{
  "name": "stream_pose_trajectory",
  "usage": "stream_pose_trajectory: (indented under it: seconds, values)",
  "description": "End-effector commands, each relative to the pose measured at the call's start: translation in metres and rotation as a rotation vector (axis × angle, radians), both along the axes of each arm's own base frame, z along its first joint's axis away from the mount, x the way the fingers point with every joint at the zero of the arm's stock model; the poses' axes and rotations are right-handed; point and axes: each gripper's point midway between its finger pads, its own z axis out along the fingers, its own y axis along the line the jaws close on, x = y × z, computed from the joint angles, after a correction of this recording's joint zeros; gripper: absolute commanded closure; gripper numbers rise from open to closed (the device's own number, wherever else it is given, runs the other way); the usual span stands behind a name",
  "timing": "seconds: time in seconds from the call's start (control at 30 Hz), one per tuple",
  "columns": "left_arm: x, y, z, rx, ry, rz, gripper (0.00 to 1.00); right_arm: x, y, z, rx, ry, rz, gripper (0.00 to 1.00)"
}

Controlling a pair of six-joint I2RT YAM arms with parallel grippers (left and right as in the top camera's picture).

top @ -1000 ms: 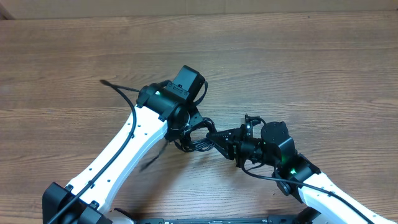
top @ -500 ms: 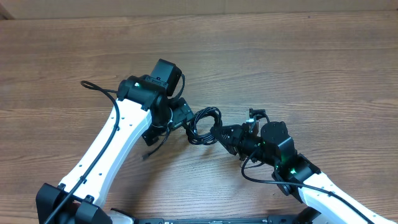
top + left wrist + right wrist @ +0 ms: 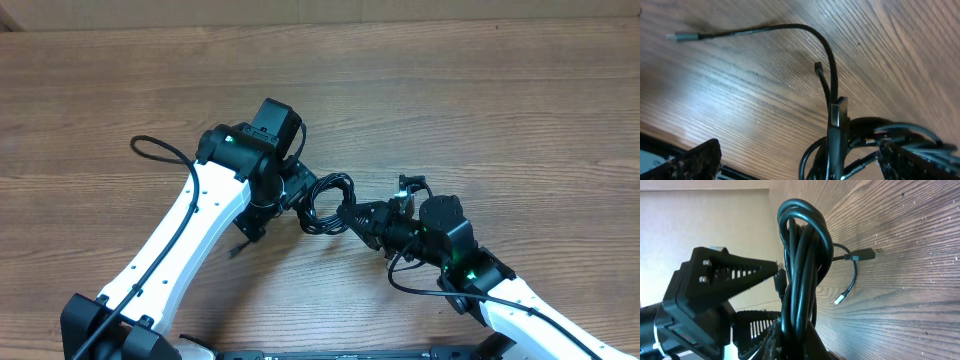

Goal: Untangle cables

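Observation:
The cables (image 3: 326,204) are a bunch of thin black cords coiled together at the table's middle. My right gripper (image 3: 354,216) is shut on the coil's right side; in the right wrist view the coil (image 3: 803,255) rises straight out of its fingers (image 3: 790,345). Two plug ends (image 3: 866,255) trail from it onto the wood, one with a silver tip (image 3: 840,299). My left gripper (image 3: 292,192) stands wide open at the coil's left side. In the left wrist view a black plug (image 3: 840,112) and loops (image 3: 870,131) lie between its spread fingers (image 3: 700,161). A silver-tipped tail (image 3: 673,36) runs off left.
The table (image 3: 500,110) is bare brown wood. The left arm's own thicker wire (image 3: 160,152) loops out to the left. One loose cable tail (image 3: 240,246) lies under the left forearm. The right arm reaches in from the lower right corner.
My left gripper has opened wide and shifted a little left and back. The coil, still in the right gripper, now sits slightly higher and to the right.

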Motion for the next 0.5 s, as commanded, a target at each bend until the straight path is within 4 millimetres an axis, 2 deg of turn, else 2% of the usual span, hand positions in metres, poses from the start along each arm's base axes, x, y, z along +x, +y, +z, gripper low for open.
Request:
stream_pose_trajectory:
  seconds: [0.0,0.1,0.2,0.3,0.47]
  values:
    - [0.006,0.005,-0.010,-0.018,0.067,0.224,0.00,0.001,0.004,0.012,0.023,-0.031,0.018,0.96]
    - [0.015,-0.005,-0.010,-0.123,0.080,0.213,0.00,0.004,-0.001,0.013,0.033,-0.024,0.017,0.96]
    - [0.022,-0.008,-0.012,-0.151,0.074,0.219,0.00,0.006,-0.009,0.016,0.073,0.020,0.026,0.96]
    - [0.026,-0.020,-0.017,-0.206,0.106,0.240,0.00,0.007,-0.016,0.019,0.128,0.089,0.033,0.96]
    - [0.033,-0.071,-0.031,-0.414,0.208,0.187,0.01,0.006,-0.017,0.020,0.147,0.120,0.037,0.96]
